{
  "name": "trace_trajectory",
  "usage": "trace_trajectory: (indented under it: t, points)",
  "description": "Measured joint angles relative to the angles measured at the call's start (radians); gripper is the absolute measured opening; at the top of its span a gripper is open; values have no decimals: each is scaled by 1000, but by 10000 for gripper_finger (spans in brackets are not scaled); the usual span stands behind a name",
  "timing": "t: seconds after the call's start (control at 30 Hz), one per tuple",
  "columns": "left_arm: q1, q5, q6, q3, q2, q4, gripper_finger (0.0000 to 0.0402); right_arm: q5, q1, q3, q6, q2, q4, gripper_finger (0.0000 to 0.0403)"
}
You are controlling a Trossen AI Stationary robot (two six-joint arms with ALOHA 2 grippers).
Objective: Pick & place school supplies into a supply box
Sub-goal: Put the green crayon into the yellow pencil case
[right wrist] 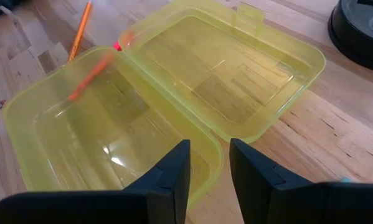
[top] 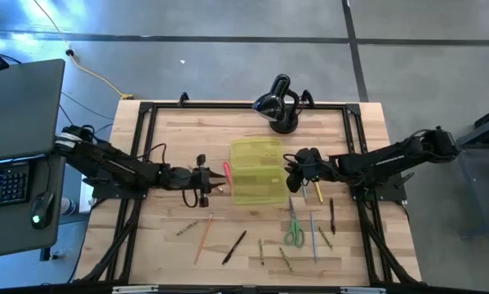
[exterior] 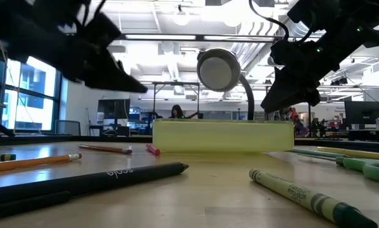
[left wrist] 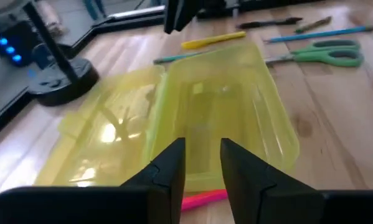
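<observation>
Left hand (top: 215,178) hovers just beside the left edge of the supply box (top: 256,171), its fingers slightly apart with nothing between them. A pink marker (left wrist: 205,198) lies on the worktop (top: 350,253) directly below those fingers, just outside the box wall. By my reading it has dropped short of the box and needs picking up again. Right hand (top: 295,170) waits at the opposite edge of the box, fingers (right wrist: 170,174) likewise parted and empty, reaching over the rim. Judging by that position, it may be there to steady the case or to make its own drop.

The box lies open and flat in the middle of the worktop, lid hinged back beside the tray, so both halves face up. From the right wrist view, both look empty.

Most of the supplies remain on the bare wood. An orange pencil (top: 203,238) and a black pen (top: 234,247) lie in front of the left arm. Green-handled scissors (top: 293,231), a blue pencil (top: 313,235), a yellow pencil (top: 318,192) and another black pen (top: 332,215) lie under and in front of the right arm. A black domed lamp (top: 277,104) stands behind the box, clear of either reach. The box's raised wall is the main obstacle between the pink marker and the tray.
</observation>
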Motion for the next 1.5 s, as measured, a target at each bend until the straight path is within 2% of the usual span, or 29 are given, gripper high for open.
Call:
trace_trajectory:
  t: [0.1,0.23,0.37,0.67,0.8,0.9,1.03,1.27,1.33,1.5]
  points:
    - [-61,-50,-110,86,-70,-296,130,0,0,0,0,0,0,92]
    - [-145,-72,-436,237,-114,-738,126,4,0,0,-70,0,-7,92]
    - [-254,-30,-716,311,-114,-937,121,4,0,0,-197,0,-4,92]
    - [-539,-24,-1162,313,-101,-1059,115,1,0,0,-221,0,-1,92]
    - [-635,-109,-1235,313,-44,-1096,115,77,0,0,-294,0,37,92]
    - [-688,-197,-1261,312,7,-1093,115,105,0,0,-236,0,97,92]
    - [-723,-249,-1330,313,85,-1087,115,110,-1,0,-246,0,202,92]
    - [-742,-273,-1402,312,219,-1041,115,100,-1,0,-452,0,346,92]
    - [-740,-293,-1400,312,241,-1012,115,112,-1,0,-482,0,352,92]
    - [-739,-271,-1412,313,257,-971,115,127,-1,0,-490,0,352,92]
